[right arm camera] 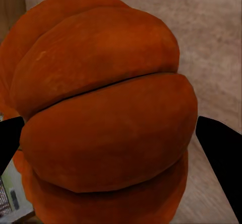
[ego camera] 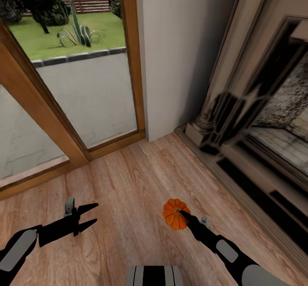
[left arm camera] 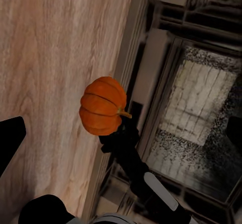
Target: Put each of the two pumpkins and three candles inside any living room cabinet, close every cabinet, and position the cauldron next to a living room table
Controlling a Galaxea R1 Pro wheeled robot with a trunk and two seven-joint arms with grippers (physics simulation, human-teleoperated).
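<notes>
A small bright-orange ribbed pumpkin point(ego camera: 174, 213) hangs above the wooden floor, with my right gripper point(ego camera: 181, 215) shut on it at the lower right of the head view. In the left wrist view the same pumpkin point(left arm camera: 103, 106) sits at the tip of the black right arm. It bulks large in the right wrist view point(right arm camera: 106, 118), with a dark finger on each side of it. My left gripper point(ego camera: 90, 215) is at the lower left, open, with nothing between its fingers. The cabinet, candles, cauldron and table are out of view.
A dark fireplace surround point(ego camera: 252, 119) with a raised hearth runs along the right. A white wall point(ego camera: 179, 50) stands ahead, and a wood-framed glass door point(ego camera: 85, 84) looks onto a patio and garden. Wooden floor point(ego camera: 128, 183) lies between.
</notes>
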